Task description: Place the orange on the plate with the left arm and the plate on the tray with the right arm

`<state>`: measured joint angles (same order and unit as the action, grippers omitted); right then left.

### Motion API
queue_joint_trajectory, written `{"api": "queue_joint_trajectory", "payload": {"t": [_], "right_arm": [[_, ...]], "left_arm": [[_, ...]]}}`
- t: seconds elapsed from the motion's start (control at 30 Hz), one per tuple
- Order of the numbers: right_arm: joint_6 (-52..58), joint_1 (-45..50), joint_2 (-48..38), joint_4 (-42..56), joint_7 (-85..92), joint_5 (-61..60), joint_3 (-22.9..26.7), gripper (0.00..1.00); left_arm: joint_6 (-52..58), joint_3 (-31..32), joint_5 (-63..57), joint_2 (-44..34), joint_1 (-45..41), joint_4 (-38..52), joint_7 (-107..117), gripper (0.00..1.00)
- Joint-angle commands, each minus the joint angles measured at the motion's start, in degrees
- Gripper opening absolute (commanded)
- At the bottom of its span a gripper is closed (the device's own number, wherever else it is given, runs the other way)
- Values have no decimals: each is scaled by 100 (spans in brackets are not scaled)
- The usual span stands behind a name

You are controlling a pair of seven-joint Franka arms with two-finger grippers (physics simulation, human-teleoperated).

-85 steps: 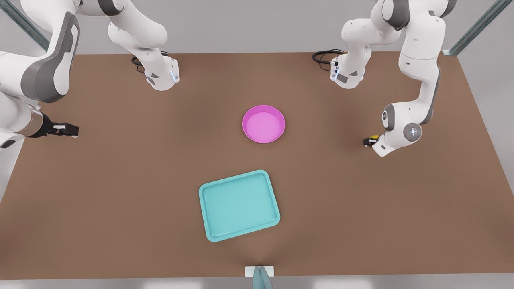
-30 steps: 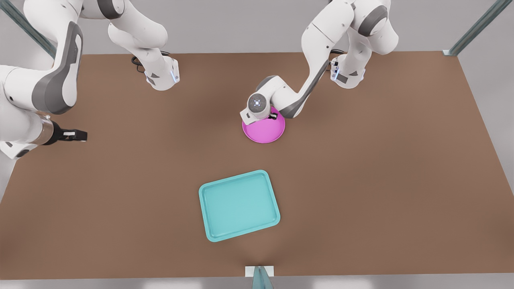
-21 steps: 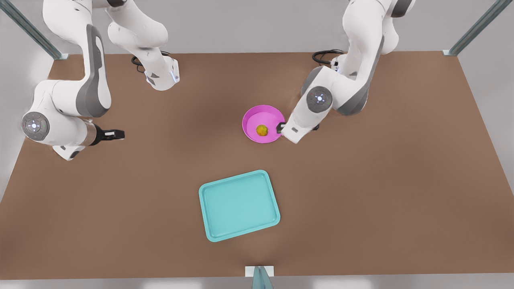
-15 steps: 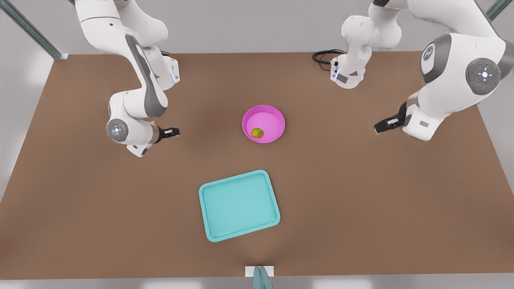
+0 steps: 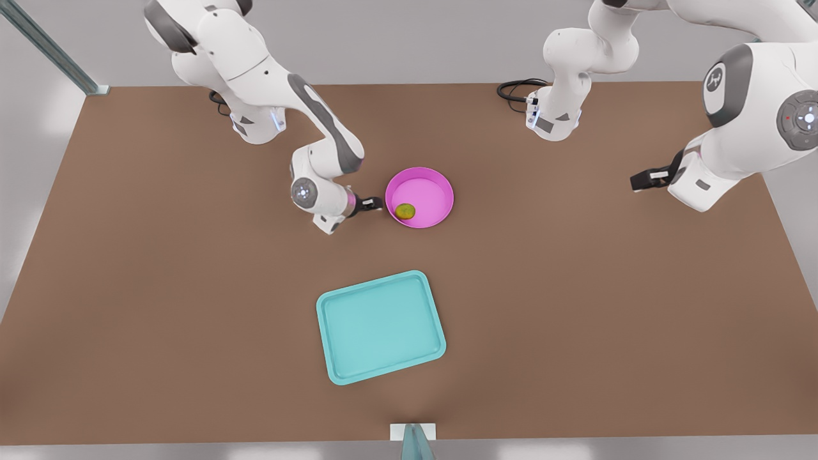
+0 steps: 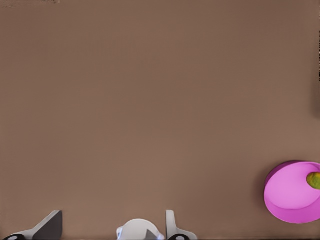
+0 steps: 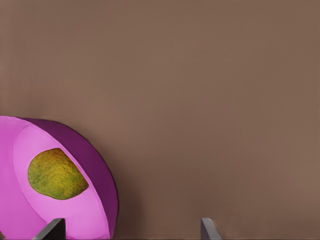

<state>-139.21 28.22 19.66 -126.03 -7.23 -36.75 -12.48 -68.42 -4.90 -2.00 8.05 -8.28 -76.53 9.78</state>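
The orange (image 5: 405, 211) (image 7: 56, 174) (image 6: 314, 180) lies inside the magenta plate (image 5: 429, 190) (image 7: 102, 175) (image 6: 287, 197), near the rim on the front view's left. My right gripper (image 5: 374, 204) (image 7: 131, 225) is open, low at that same rim. In the right wrist view one finger shows over the dish and the other over bare table. My left gripper (image 5: 640, 181) (image 6: 113, 216) is open and holds nothing, far off on the front view's right. The turquoise tray (image 5: 380, 327) lies bare toward the near edge, slightly rotated.
Both arm bases (image 5: 255, 121) (image 5: 553, 118) stand at the table's far edge, with a black cable (image 5: 514, 89) by the latter. A small post (image 5: 413, 441) sits at the near edge. Bare brown table separates plate and tray.
The right arm has swung across the table to the plate's rim. The left arm has drawn a little farther away. The orange has shifted slightly toward the rim.
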Motion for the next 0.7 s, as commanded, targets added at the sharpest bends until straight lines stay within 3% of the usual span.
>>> {"api": "queue_joint_trajectory", "payload": {"t": [0.0,0.3,0.67], "right_arm": [[-546,8,-41,-45,-701,-271,-123,100],[-1908,325,372,-414,-780,-772,-677,100],[-1856,360,600,-282,-859,-772,-738,100]], "left_arm": [[31,-2,-3,-6,11,-3,-1242,100],[40,-2,-3,-6,11,-3,-1224,100],[75,-2,-3,-14,2,-11,-1172,100]]}}
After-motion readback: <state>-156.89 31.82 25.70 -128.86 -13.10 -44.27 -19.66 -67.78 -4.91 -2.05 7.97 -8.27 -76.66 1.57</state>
